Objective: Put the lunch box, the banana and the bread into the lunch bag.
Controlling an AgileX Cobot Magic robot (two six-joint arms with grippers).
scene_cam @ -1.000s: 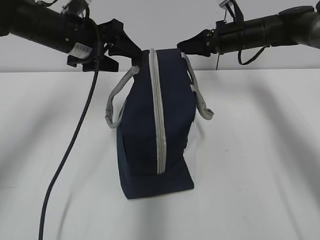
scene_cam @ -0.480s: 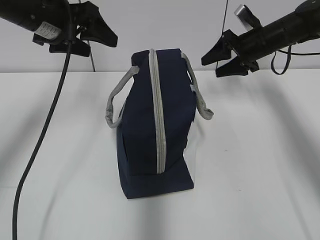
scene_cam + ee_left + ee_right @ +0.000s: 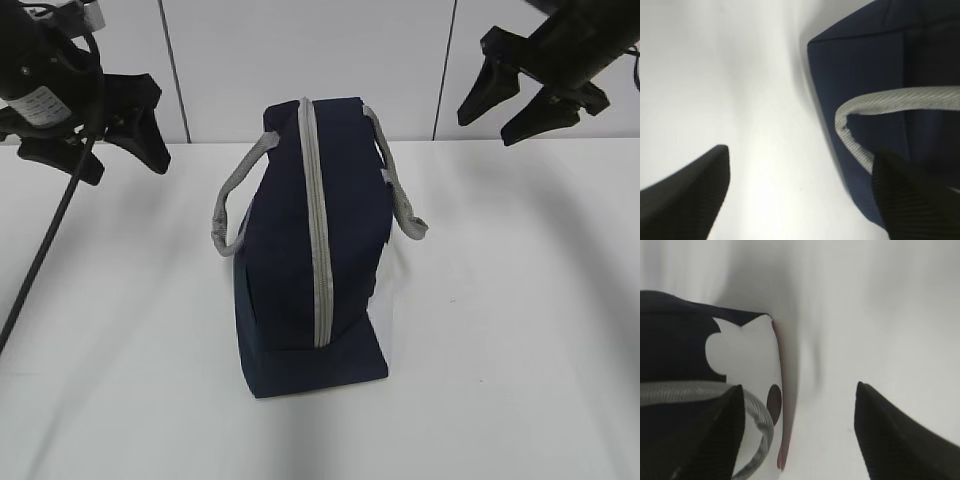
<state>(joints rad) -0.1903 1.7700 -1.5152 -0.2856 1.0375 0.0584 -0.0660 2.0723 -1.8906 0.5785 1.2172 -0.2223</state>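
Observation:
The navy lunch bag (image 3: 285, 270) stands upright mid-table, its grey zipper (image 3: 317, 230) running shut over the top and down the near end. Grey strap handles (image 3: 228, 205) hang loose on both sides. My left gripper (image 3: 158, 130) hovers open to the bag's left, holding nothing. In the left wrist view the bag (image 3: 875, 60) and a handle (image 3: 890, 100) lie beyond the open gripper (image 3: 800, 172). My right gripper (image 3: 487, 128) hangs open, high to the bag's right. The right wrist view shows the bag's white side panel (image 3: 752, 355) past the empty gripper (image 3: 800, 412). Lunch box, banana and bread are out of view.
The white table (image 3: 500, 330) spreads round the bag on all sides. A black cable (image 3: 40, 250) hangs from the left arm down to the table's left. A pale wall with vertical seams (image 3: 173, 60) stands behind.
Both arms have drawn back from the top of the bag, the left one outward to the left and lower, the right one outward to the right. The bag has stayed put.

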